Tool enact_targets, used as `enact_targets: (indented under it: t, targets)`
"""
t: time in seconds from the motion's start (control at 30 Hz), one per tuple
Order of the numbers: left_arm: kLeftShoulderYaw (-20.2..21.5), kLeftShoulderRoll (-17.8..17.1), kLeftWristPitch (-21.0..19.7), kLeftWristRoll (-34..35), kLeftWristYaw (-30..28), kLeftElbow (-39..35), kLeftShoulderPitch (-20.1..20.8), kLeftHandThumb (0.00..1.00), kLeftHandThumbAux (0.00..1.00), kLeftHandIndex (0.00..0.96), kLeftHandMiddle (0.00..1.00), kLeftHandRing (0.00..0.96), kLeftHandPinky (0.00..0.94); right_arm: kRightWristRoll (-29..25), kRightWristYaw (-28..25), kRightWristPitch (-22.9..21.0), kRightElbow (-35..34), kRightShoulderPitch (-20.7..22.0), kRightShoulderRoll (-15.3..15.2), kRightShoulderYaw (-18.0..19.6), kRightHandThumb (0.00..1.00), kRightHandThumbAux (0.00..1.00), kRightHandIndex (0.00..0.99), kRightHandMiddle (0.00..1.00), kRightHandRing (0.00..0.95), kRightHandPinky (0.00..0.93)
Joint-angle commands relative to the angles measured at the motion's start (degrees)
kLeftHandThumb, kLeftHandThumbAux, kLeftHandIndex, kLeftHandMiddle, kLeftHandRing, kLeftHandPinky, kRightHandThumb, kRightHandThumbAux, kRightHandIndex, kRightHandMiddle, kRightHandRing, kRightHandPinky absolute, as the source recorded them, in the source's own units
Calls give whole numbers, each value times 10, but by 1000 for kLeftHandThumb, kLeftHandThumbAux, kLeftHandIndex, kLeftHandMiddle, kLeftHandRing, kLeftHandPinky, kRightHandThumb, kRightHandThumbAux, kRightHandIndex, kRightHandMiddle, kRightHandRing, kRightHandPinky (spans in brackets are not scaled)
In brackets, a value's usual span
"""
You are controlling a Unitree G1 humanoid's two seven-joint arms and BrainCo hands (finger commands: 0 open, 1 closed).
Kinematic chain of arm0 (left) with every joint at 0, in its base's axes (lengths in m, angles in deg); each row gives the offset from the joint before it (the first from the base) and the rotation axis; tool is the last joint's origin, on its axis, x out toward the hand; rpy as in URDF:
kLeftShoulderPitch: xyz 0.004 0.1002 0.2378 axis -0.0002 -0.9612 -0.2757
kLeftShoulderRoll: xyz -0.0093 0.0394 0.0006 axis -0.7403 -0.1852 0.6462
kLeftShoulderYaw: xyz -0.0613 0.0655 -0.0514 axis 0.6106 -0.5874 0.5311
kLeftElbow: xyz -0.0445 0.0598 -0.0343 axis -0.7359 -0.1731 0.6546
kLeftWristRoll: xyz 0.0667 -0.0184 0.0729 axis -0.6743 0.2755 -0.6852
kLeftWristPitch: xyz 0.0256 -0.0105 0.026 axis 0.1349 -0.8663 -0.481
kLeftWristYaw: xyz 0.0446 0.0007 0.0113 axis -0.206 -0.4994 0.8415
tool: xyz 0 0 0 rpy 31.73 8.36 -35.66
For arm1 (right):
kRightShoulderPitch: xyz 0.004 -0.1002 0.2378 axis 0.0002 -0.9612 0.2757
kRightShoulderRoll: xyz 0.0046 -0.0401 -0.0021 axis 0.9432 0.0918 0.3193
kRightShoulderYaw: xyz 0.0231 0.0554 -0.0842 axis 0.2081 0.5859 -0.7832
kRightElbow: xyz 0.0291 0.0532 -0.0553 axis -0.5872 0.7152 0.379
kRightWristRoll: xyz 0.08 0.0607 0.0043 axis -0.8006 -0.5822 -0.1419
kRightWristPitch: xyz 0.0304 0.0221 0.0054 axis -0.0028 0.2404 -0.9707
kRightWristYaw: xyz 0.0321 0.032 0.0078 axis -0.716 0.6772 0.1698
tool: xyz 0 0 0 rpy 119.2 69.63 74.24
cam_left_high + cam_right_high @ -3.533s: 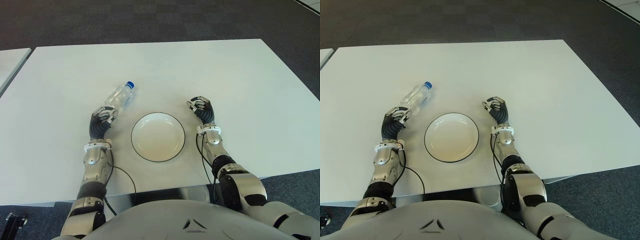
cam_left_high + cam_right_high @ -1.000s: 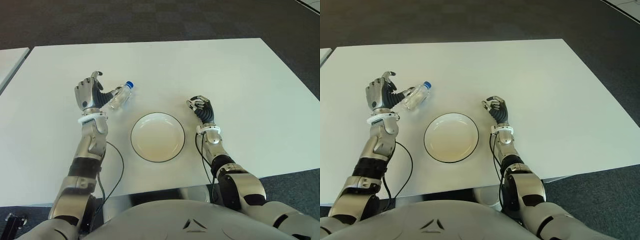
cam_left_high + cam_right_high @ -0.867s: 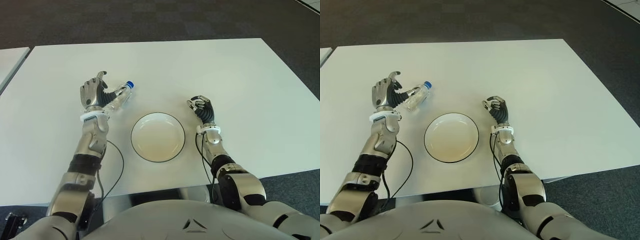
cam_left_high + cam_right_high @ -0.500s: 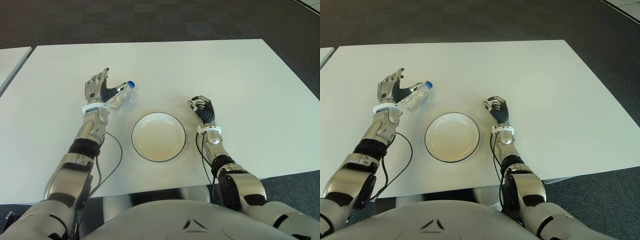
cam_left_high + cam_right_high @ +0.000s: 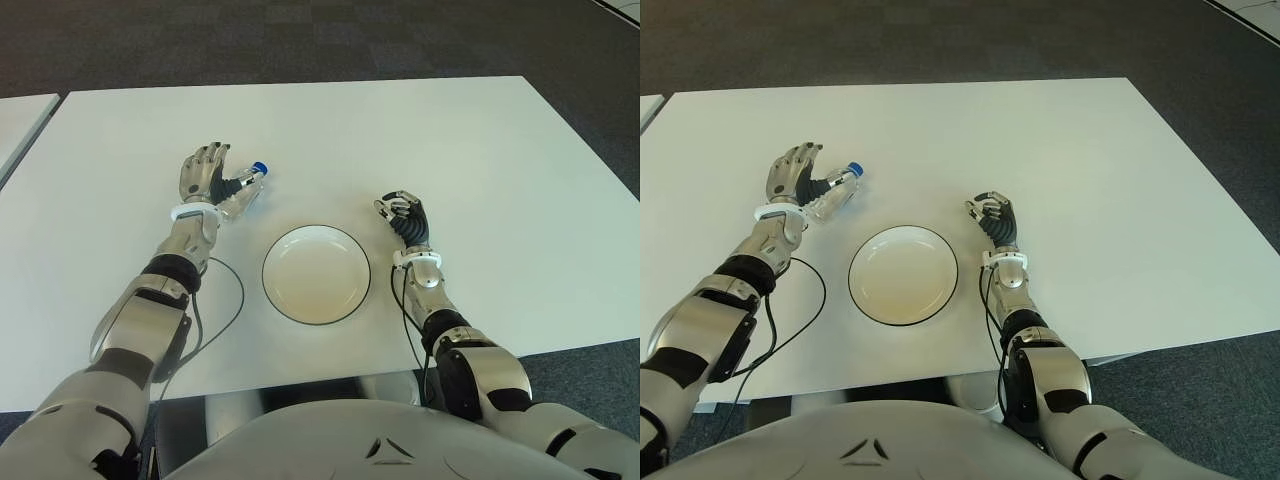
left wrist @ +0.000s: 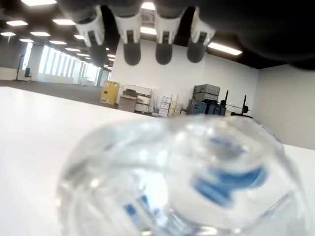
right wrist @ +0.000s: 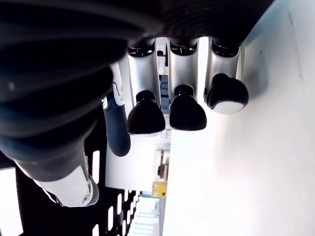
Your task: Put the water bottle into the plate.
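Note:
A clear water bottle [image 5: 241, 192] with a blue cap [image 5: 258, 168] lies on its side on the white table [image 5: 450, 140], up and left of the plate. The white plate [image 5: 316, 275] with a dark rim holds nothing. My left hand [image 5: 205, 172] is at the bottle's left side, fingers spread and extended, not closed around it. In the left wrist view the bottle [image 6: 182, 182] fills the space just under the palm, with the fingertips [image 6: 165, 51] straight beyond it. My right hand [image 5: 404, 215] shows right of the plate, its fingers [image 7: 182, 110] curled on nothing.
A black cable [image 5: 228, 300] loops on the table by my left forearm. A second table's edge [image 5: 20, 125] shows at the far left. Dark carpet lies beyond the table's far edge.
My left hand has left its place beside the plate, reached forward, opened, and come to the bottle's left side. The bottle, plate and right hand have stayed in place.

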Motion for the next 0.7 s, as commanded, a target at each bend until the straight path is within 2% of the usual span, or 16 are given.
enact_targets:
  t: [0.03, 0.3, 0.7]
  targets:
    - [-12, 6, 2, 20, -32, 18, 11, 446, 78, 0, 0, 0, 0, -2, 1, -34, 23, -29, 4, 0, 735, 712, 440, 878, 867, 873]
    - [-29, 21, -20, 37, -87, 51, 23, 490, 85, 0, 0, 0, 0, 0, 6, -36, 22, -29, 4, -2, 735, 712, 440, 878, 869, 875]
    - [-62, 31, -39, 45, -126, 88, 34, 515, 109, 0, 0, 0, 0, 0, 12, -35, 18, -30, 4, -3, 738, 712, 440, 882, 874, 876]
